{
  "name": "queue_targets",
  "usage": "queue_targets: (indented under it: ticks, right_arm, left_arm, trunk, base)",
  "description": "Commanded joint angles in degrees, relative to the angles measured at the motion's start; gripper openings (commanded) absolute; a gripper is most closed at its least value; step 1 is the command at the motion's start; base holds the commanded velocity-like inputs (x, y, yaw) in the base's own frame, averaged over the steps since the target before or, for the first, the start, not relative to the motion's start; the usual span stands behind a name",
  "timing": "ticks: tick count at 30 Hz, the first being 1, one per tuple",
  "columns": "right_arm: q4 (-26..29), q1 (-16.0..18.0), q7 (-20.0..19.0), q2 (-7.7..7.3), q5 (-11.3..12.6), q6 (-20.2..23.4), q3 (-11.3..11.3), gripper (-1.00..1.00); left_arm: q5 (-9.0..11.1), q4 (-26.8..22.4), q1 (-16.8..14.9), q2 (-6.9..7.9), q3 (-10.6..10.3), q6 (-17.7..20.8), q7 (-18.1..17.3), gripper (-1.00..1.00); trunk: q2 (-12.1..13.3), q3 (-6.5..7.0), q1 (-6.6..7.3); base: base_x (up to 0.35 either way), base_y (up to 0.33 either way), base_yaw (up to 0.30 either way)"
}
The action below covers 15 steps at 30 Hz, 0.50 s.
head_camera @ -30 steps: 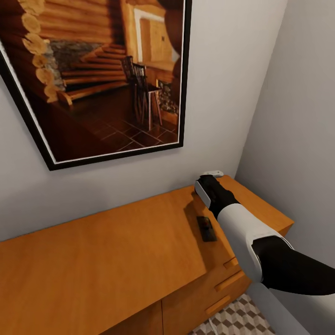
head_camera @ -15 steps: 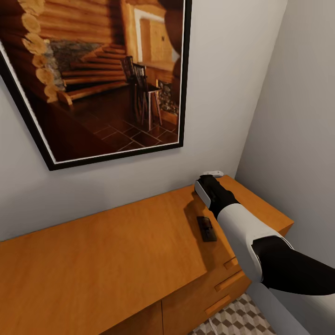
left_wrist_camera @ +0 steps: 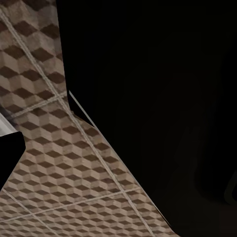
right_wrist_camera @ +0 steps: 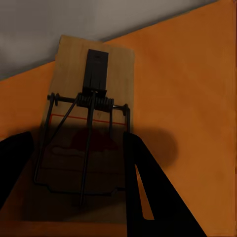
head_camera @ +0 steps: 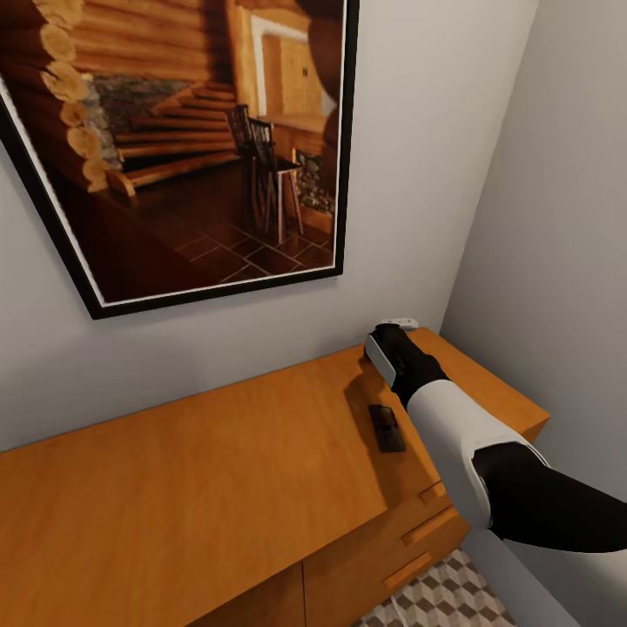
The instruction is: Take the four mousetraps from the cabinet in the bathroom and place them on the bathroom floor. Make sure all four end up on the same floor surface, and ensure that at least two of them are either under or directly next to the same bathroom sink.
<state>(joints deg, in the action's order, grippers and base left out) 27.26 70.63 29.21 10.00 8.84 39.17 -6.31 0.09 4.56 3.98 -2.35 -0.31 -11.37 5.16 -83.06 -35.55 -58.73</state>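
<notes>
The cabinet [head_camera: 218,470] fills the lower head view, and my right arm [head_camera: 444,418] reaches to its far right corner by the wall. In the right wrist view a wooden mousetrap [right_wrist_camera: 91,69] lies on the cabinet top [right_wrist_camera: 187,98] close to the wall. My right gripper [right_wrist_camera: 79,136] has one dark finger against each long edge of that board. A second mousetrap [head_camera: 386,428] lies flat and dark in the arm's shadow near the cabinet's front edge. The left wrist view looks down on the cube-patterned bathroom floor [left_wrist_camera: 74,168]; the sink is out of view.
A large framed picture [head_camera: 192,148] hangs on the wall above the cabinet. A side wall [head_camera: 557,218] closes the corner on the right. Bar handles [head_camera: 433,525] line the cabinet front, with floor tiles [head_camera: 444,601] below. A dark bulk [left_wrist_camera: 163,108] takes up much of the left wrist view.
My right wrist has shifted very slightly up and toward the wall. Both mousetraps and the camera stay where they were.
</notes>
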Motion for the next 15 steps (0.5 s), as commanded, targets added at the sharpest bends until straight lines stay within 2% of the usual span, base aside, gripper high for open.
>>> queue_targets:
  ticks: [1, 8, 15]
  right_arm:
    - [1.3, 0.0, 0.5, 0.00, 0.7, 1.2, -0.2, -1.00]
    - [8.0, 0.0, 0.5, 0.00, 0.8, 7.5, -0.1, -1.00]
    - [9.3, 0.0, 0.5, 0.00, 0.8, 8.9, -0.1, -1.00]
  left_arm:
    - [0.0, 0.1, 0.0, 0.00, 0.0, -0.3, 0.2, 1.00]
    - [0.0, 0.1, 0.0, 0.01, 0.0, -0.3, 0.2, 1.00]
    - [0.0, 0.1, 0.0, 0.04, 0.0, -0.3, 0.2, 1.00]
  trunk:
    - [0.0, -0.04, 0.00]
    - [0.0, -0.04, 0.00]
    - [0.0, -0.04, 0.00]
  base:
    - [0.000, 0.000, 0.000]
    - [0.000, 0.000, 0.000]
    - [0.000, 0.000, 0.000]
